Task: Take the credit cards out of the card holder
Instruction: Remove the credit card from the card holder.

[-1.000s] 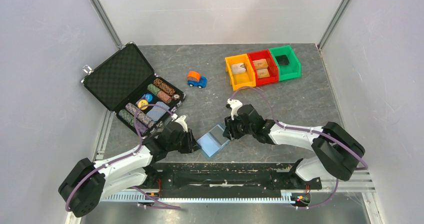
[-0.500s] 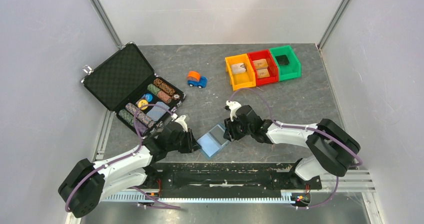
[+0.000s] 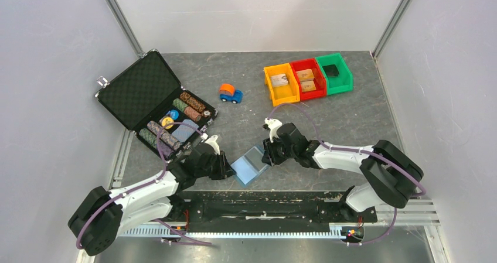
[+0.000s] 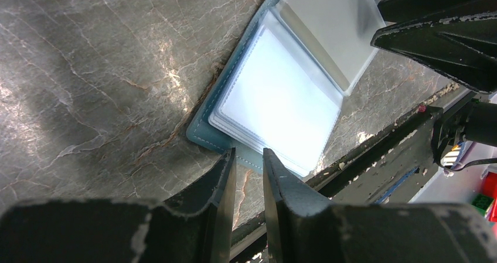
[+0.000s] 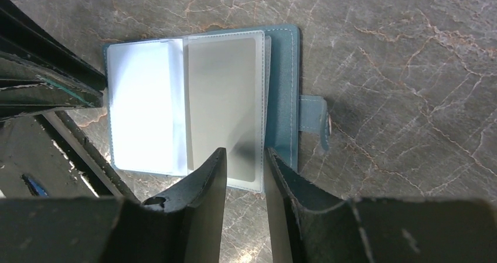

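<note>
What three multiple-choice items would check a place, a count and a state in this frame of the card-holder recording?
1. Where does the flat light-blue bifold card holder lie?
A) inside the black case
B) on the grey table, between the left gripper and the right gripper
C) in the green bin

2. How many open plastic bins stand in the far row?
A) two
B) five
C) three

3. The card holder is:
A) lying open
B) snapped shut
C) lifted off the table

Key:
1 B, the grippers flank it near the front edge.
2 C, orange, red and green sit side by side.
3 A, its clear plastic sleeves show and its closing tab lies unfastened.
</note>
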Robot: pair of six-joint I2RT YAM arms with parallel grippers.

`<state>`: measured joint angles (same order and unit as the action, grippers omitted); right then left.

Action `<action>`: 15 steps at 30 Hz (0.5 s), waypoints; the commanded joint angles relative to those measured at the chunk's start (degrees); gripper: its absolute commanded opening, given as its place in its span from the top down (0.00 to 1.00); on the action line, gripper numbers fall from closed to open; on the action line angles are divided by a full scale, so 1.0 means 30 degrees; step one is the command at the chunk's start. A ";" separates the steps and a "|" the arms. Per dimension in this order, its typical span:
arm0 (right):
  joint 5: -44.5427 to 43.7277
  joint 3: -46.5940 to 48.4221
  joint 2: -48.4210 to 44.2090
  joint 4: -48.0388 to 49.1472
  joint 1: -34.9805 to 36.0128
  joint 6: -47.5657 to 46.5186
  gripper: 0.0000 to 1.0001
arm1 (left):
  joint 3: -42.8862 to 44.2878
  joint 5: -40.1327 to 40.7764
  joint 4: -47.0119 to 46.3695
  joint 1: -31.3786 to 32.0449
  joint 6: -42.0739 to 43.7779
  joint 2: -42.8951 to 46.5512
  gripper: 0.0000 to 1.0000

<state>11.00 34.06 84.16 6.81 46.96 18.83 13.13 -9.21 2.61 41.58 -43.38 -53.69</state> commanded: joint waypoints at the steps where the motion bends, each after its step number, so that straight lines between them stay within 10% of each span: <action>1: 0.0547 0.0452 -0.0884 0.0827 -0.0075 -0.0251 0.68 | 0.0342 -0.0036 -0.0646 -0.0003 -0.0102 0.0085 0.70; 15: 0.1614 0.0075 -0.1400 0.1378 -0.0067 -0.0257 0.68 | 0.0415 -0.0095 -0.0792 0.0023 -0.0162 -0.0369 0.70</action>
<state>13.87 34.06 81.67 7.73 46.96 18.50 13.13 -9.23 2.31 41.58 -43.38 -54.35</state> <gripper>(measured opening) 0.323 0.298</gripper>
